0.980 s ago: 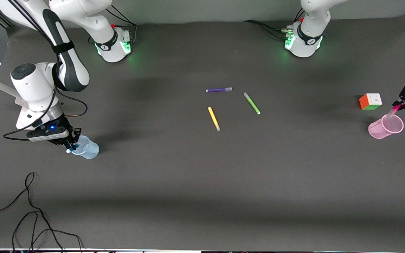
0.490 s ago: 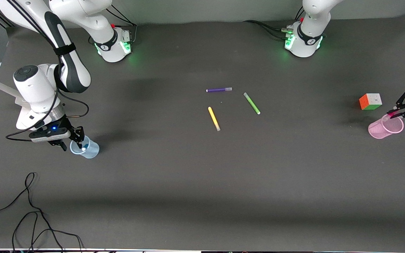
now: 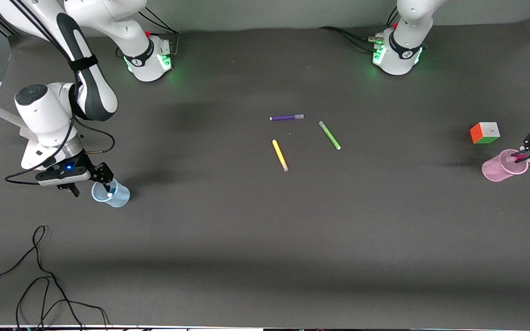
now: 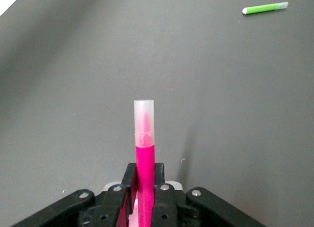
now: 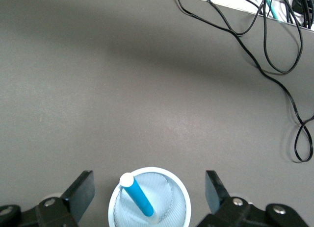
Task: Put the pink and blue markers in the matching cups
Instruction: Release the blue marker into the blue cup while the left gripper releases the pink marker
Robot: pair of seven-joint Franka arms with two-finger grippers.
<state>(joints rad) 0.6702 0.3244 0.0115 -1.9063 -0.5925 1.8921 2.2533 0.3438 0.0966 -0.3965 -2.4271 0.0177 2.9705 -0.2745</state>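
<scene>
Right gripper [image 3: 91, 183] is hanging right over the blue cup [image 3: 111, 193] with its fingers [image 5: 82, 191] spread wide on either side of the rim, not holding anything. The blue marker [image 5: 137, 195] is already sitting inside that cup, leaning against the wall with its pale end sticking up a bit above the rim. That cup stands at the right arm's end of the table, pretty much under the arm's wrist. Over at the left arm's end, the left gripper [image 3: 522, 157] is clamped tight on the pink marker [image 4: 144, 153], and in the front view it's poised over the mouth of the pink cup [image 3: 499, 171] with the marker's lower end still above the opening. The left wrist view shows the pink marker pinched between the fingers [image 4: 161, 200], with its see-through cap pointing out from the gripper. Just beside the pink cup, a bit farther from the front camera, sits a puzzle cube [image 3: 485, 133]. In the middle of the table there are three loose markers lying flat and apart from each other: a purple marker [image 3: 286, 117] farthest from the front camera, a green marker [image 3: 329, 135], and a yellow marker [image 3: 279, 155] nearest to it. Some black cable [image 3: 39, 280] is looped on the table edge closest to the front camera, toward the right arm's end.
</scene>
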